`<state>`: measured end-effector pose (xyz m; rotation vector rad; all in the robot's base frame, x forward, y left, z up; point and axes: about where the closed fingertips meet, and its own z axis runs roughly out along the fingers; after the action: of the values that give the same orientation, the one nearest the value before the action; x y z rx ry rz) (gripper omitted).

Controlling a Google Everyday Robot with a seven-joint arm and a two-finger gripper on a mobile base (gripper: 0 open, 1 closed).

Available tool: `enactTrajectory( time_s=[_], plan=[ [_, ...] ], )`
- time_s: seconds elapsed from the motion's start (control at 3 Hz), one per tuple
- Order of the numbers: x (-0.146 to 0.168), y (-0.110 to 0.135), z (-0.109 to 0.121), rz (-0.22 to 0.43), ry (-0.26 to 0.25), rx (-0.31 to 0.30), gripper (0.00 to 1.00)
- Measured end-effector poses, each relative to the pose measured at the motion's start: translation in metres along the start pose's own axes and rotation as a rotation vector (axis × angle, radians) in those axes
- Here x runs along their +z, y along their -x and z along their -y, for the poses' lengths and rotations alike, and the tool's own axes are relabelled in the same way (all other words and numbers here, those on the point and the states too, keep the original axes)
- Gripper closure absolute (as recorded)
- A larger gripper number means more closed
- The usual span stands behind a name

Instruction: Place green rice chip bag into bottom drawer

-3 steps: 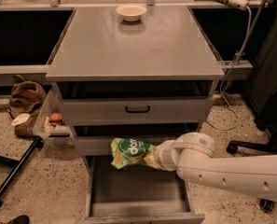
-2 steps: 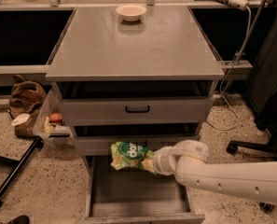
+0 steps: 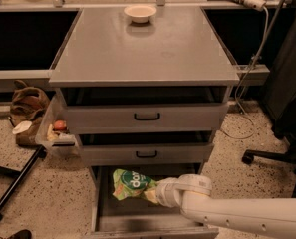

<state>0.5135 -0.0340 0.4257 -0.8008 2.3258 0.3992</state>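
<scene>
The green rice chip bag (image 3: pixel 130 184) is bright green foil with white lettering and a yellow patch. It hangs inside the open bottom drawer (image 3: pixel 103 218), over the back left part of its grey floor. My gripper (image 3: pixel 151 193) reaches in from the right on a white arm and is shut on the bag's right end. The fingers are mostly hidden behind the bag and the wrist.
The two upper drawers (image 3: pixel 146 116) with black handles stand slightly open above the bag. A pale round bowl (image 3: pixel 140 13) sits on the cabinet top. A bin with items stands at the cabinet's left. A chair base (image 3: pixel 267 158) stands on the right.
The gripper and the bag have moved down and a little left, from in front of the middle drawer's lower edge into the open bottom drawer.
</scene>
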Motion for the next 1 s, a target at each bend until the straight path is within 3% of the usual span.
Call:
enactTrajectory(
  time_s=[0.33,1.0],
  plan=[
    [0.000,0.000,0.000,0.000,0.000,0.000,1.00],
    [0.067,-0.003,0.006,0.070,0.040,0.076,1.00]
  ],
)
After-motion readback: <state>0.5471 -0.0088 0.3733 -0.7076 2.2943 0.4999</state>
